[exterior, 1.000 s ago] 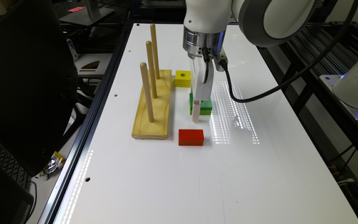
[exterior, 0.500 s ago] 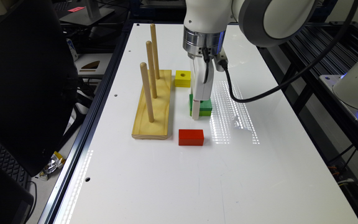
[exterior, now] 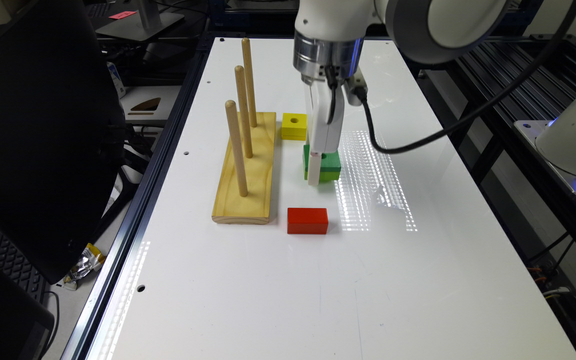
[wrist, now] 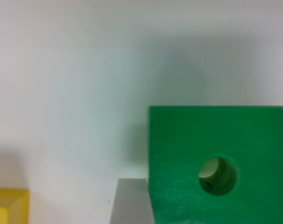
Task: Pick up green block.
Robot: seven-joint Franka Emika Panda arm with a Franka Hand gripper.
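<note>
White tabletop (exterior: 418, 280) with a black metal frame around it is what I'm looking at, dark monitors and cables sitting off to the exterior view's left. On the table a wooden peg stand (exterior: 245, 172) with three upright dowels is lying lengthwise. Just beside it, toward the exterior view's right, a small yellow block (exterior: 294, 126) with a hole is sitting, and the green block (exterior: 329, 166) is held in the gripper just off the table right past that, close to the yellow one but not touching as far as I can see. A solid red block (exterior: 307, 220) is sitting nearer the camera, apart from both.

The gripper (exterior: 318, 165) is hanging straight down over the green block, its white finger reaching down along the block's side facing the exterior camera. From the wrist cam I'm seeing the green block (wrist: 218, 165) close up, round hole and all, with a corner of the yellow block (wrist: 8, 206) at the edge. The claw is pinching the green block.
</note>
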